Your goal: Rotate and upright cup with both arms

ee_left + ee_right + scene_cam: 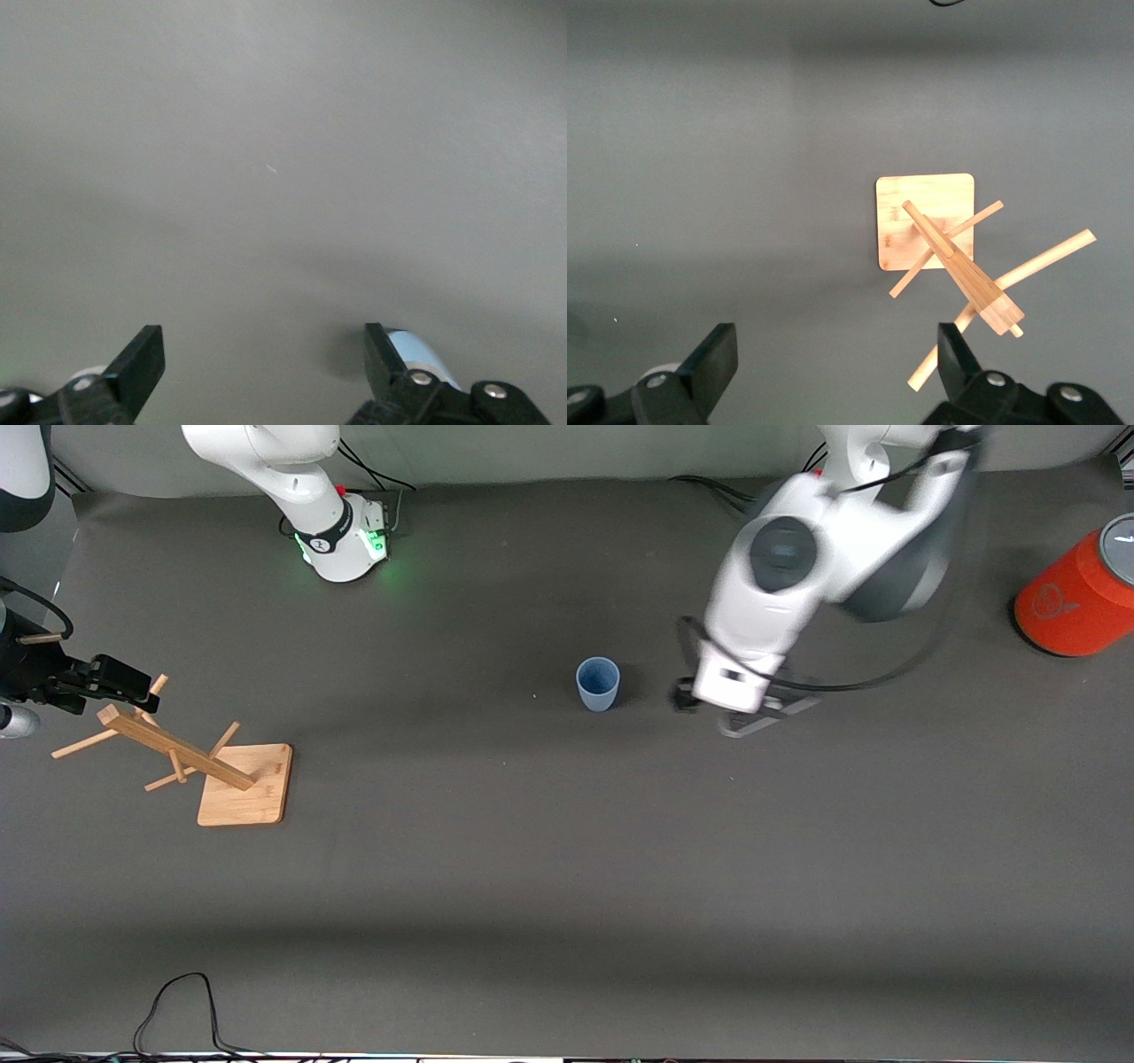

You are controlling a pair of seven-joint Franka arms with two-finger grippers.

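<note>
The pale-blue cup (598, 684) stands upright on the dark table, rim up, near the middle. My left gripper (719, 710) hangs well above the table beside it, toward the left arm's end of the table, with a gap between them. In the left wrist view the gripper (261, 345) is open and empty, and part of the cup (425, 352) shows just outside one finger. My right gripper (106, 679) is over the top of a wooden peg rack at the right arm's end. In the right wrist view it (835, 341) is open and empty.
The wooden peg rack (213, 766) stands upright on its square base (926, 221). A large orange-red cylinder (1076, 593) stands at the left arm's end of the table. A black cable (177, 1001) lies at the table edge nearest the front camera.
</note>
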